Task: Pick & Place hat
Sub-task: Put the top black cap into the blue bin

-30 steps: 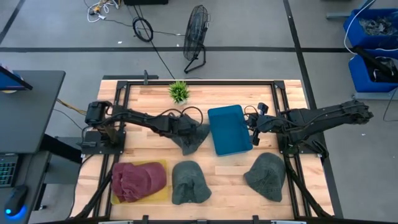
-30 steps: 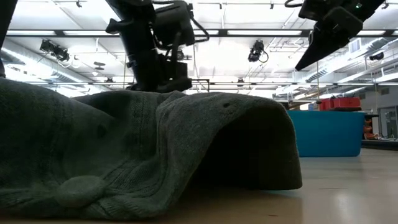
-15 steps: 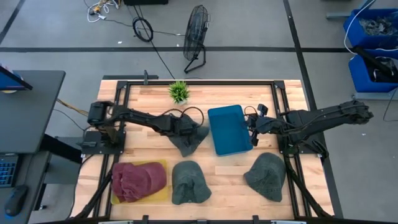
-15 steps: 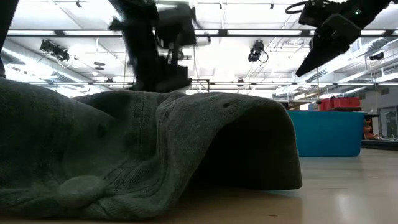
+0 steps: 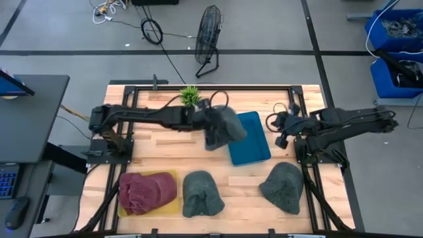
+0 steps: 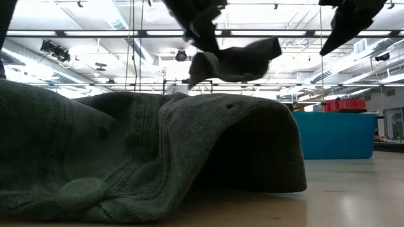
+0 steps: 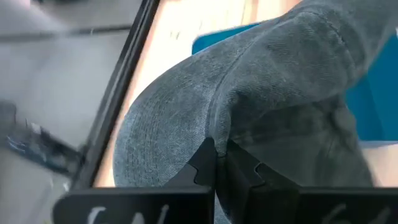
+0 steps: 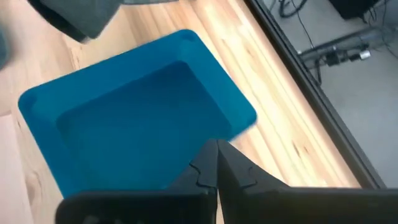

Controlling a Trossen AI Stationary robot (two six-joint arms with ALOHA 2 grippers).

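1. Grey denim identified the carried hat (image 5: 225, 125): you had it clamped in the left gripper (image 5: 213, 129), raised clear of the tabletop (image 5: 158, 145) and overlapping the left edge of the blue bin (image 5: 254, 142) as seen from above.
2. In the left wrist view, the gripper (image 7: 219, 163) had its fingers pressed together on a fold of the hat (image 7: 261, 93), with the blue bin (image 7: 379, 93) showing behind the fabric.
3. In the low view, the hat (image 6: 237, 60) hung in the air below the left arm, above the level of the blue bin (image 6: 334, 135).
4. Your right gripper (image 5: 281, 130) waited just beside the bin's right edge, above the tabletop, holding nothing.
5. In the right wrist view, its fingers (image 8: 214, 165) were pressed together, with the blue bin (image 8: 134, 106) lying before them.
6. Three more hats lay along the near edge of the tabletop: a red hat (image 5: 147, 192) on a yellow mat (image 5: 168, 206) at the left, a grey-green hat (image 5: 201, 193) at the centre, and another grey-green hat (image 5: 283, 187) at the right.
7. A small green plant (image 5: 190, 96) stood at the far edge of the tabletop.
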